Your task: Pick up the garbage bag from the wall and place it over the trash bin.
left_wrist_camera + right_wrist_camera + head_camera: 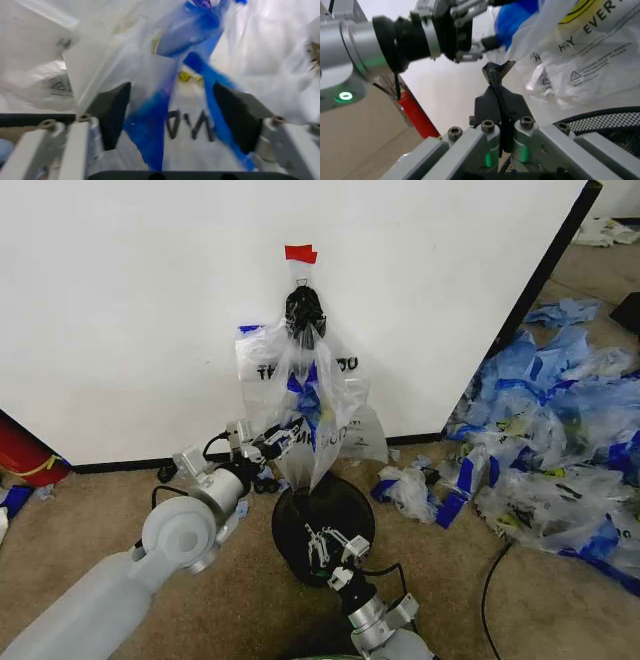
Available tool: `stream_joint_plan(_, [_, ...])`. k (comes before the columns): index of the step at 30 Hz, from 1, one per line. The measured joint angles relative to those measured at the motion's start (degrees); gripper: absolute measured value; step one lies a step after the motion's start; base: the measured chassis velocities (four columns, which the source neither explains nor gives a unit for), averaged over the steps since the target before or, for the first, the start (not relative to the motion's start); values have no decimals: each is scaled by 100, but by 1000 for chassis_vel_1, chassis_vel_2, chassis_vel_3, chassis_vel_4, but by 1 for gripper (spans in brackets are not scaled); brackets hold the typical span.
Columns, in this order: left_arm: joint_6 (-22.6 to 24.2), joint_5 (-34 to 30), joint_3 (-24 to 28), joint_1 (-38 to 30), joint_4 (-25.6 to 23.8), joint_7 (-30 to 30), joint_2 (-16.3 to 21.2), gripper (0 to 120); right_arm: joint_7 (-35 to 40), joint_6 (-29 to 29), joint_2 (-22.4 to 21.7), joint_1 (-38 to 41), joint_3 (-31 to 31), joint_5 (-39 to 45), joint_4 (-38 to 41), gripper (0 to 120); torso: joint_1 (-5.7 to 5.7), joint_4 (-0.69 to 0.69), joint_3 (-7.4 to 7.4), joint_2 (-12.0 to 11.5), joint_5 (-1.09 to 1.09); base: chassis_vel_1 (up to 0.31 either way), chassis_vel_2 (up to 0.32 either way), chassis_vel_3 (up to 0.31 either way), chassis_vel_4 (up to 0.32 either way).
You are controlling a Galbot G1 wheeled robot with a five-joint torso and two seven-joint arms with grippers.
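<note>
Thin clear plastic, limp and light: the garbage bag (312, 412) hangs on the wall (130, 310) under a strip of red tape (300, 253), its lower end dangling just above the trash bin (322, 525).

It looks flimsy, slippery and easy to tear, so gathered film or a blue handle is probably the best hold. It bears black lettering, a yellow mark and blue handles, bunched beneath a glossy black bundle (304, 312). The left gripper (172, 114) has its fingers spread apart around the bag's blue strip and film, not yet pinching. The right gripper (496, 80) sits at the bin's near rim, fingers pressed together on a thin black strip.
</note>
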Motion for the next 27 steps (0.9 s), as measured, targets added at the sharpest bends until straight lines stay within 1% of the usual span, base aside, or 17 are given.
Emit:
stream_joint_plan(5, [8,43,-99,101,-7,6,39,94,-2,0,5,-8,-4,-5,9,0,0,0,0,0,0,0,0,0,0])
stream_joint_plan(6, [8,43,-113,113,-16,6,37,96,-1,0,8,-9,-7,-8,9,0,0,0,0,0,0,0,0,0,0])
stream_joint_plan(10, [-5,52,-146,153,-38,6,12,97,1,-1,20,-9,-17,-29,3,0,0,0,0,0,0,0,0,0,0])
stream_joint_plan(12, [-42,72,-163,177,-38,19,0,95,9,-1,22,-9,-19,-41,-2,0,0,0,0,0,0,0,0,0,0])
stream_joint_plan(14, [-66,88,-179,208,-39,35,-5,89,16,-2,23,-9,-20,-47,-2,0,0,0,0,0,0,0,0,0,0])
stream_joint_plan(15, [-66,88,-179,208,-39,35,-5,89,16,-2,23,-9,-20,-47,-2,0,0,0,0,0,0,0,0,0,0])
stream_joint_plan(16, [-72,94,-191,229,-41,40,-8,83,21,-3,24,-9,-21,-48,-2,0,0,0,0,0,0,0,0,0,0])
stream_joint_plan(19, [-81,109,-205,270,-43,57,-16,72,30,-4,31,-5,-21,-48,0,0,0,0,0,0,0,0,0,0,0])
stream_joint_plan(21, [-84,113,-205,277,-43,62,-18,69,31,-4,35,-5,-21,-49,0,0,0,0,0,0,0,0,0,0,0])
stream_joint_plan(22, [-87,125,-205,290,-43,69,-29,61,31,-4,41,-4,-21,-50,0,0,0,0,0,0,0,0,0,0,0])
stream_joint_plan(24, [-87,143,-201,293,-36,74,-43,55,32,-5,45,-6,-21,-53,0,0,0,0,0,0,0,0,0,0,0])
stream_joint_plan(27, [-88,171,-173,293,9,85,-55,40,32,-4,43,-25,-13,-56,10,0,0,0,0,0,0,0,0,0,0])
